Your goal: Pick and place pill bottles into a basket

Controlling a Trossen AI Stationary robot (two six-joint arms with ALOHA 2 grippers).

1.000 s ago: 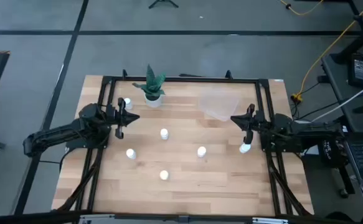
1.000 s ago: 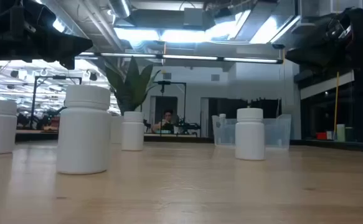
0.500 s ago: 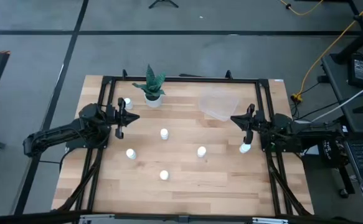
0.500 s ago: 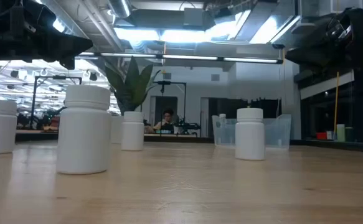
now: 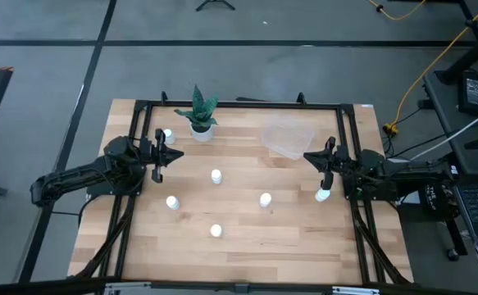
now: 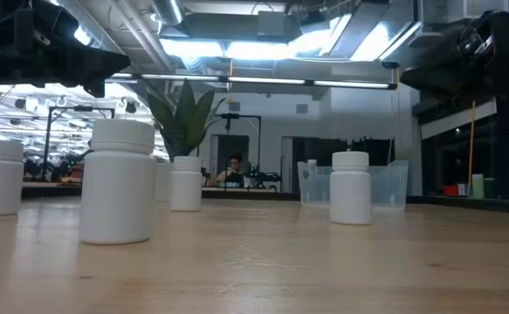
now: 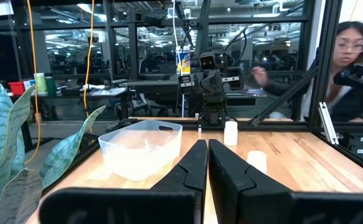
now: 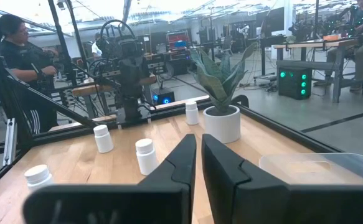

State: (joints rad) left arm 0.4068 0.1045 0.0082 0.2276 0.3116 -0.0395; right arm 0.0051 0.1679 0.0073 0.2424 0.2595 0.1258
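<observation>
Both pairs of fingers are pressed together and hold nothing: left gripper (image 5: 158, 153) by the left rail, right gripper (image 5: 325, 162) by the right. Six small white smooth cylindrical pill bottles (image 5: 216, 176) stand scattered on the pale wooden surface (image 5: 288, 238). The clear, shallow, round-cornered plastic basket (image 5: 288, 137) is unfilled; nothing done yet.

Open lanes between scattered pill bottles (image 5: 216, 176); plant pot (image 5: 201, 129) beside the basket (image 5: 289, 137).
</observation>
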